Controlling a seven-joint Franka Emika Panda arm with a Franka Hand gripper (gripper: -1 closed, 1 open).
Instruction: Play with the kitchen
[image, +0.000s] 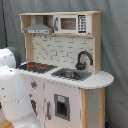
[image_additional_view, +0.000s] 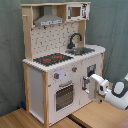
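the kitchen (image_additional_view: 60, 65) stood on the wooden floor (image_additional_view: 20, 119) before a grey curtain (image: 114, 45). in the second exterior view the claw (image_additional_view: 88, 82) was up against its lower front door; whether it gripped anything i couldn't tell.

In the second exterior view, the gripper (image_additional_view: 88, 83) sits close against the kitchen (image_additional_view: 60, 70) front, beside the oven door (image_additional_view: 64, 95). Open room lies toward the second exterior view's right (a grey curtain (image_additional_view: 112, 30) hangs behind).
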